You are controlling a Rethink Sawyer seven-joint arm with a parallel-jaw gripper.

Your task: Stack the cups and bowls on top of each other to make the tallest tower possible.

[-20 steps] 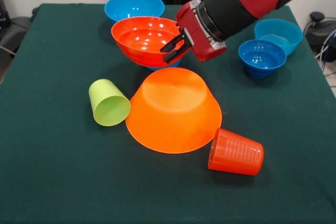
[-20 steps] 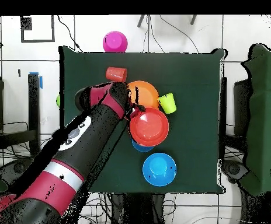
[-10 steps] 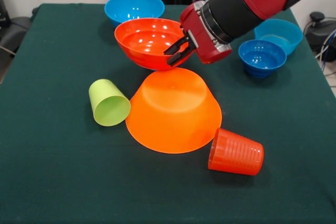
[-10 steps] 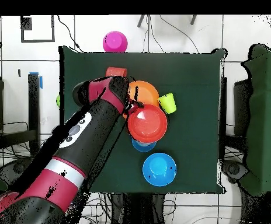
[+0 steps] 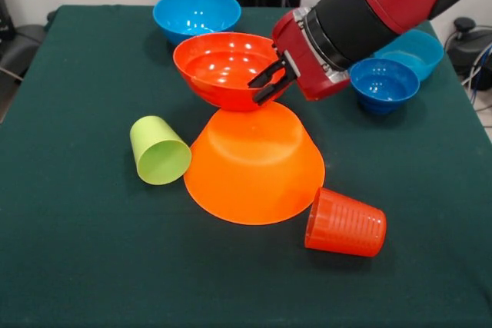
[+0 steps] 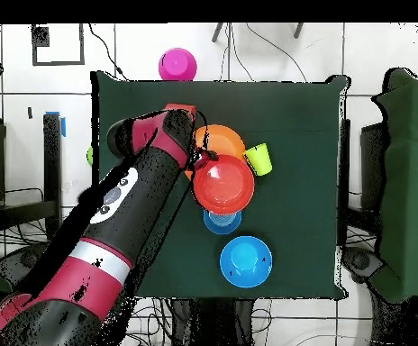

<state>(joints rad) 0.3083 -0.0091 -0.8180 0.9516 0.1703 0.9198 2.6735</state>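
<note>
My gripper (image 5: 270, 82) (image 6: 204, 162) is shut on the right rim of the red-orange bowl (image 5: 223, 67) (image 6: 223, 183), holding it upright in the air just above the far side of the upside-down large light-orange bowl (image 5: 254, 163) (image 6: 214, 140). The lime-green cup (image 5: 159, 150) (image 6: 258, 159) lies on its side left of that bowl. The ribbed orange cup (image 5: 345, 223) (image 6: 178, 112) lies on its side at the front right. Whether the held bowl touches the light-orange one is unclear.
A blue bowl (image 5: 197, 10) (image 6: 245, 260) stands at the far left. Two blue bowls (image 5: 383, 82) sit at the far right, one lighter (image 5: 408, 49). Another blue bowl (image 6: 222, 220) shows behind the held one overhead. A pink bowl (image 6: 177, 65) lies off the table.
The gripper has carried the red-orange bowl away from the blue bowl beneath it and toward the upside-down light-orange bowl, now over its far edge.
</note>
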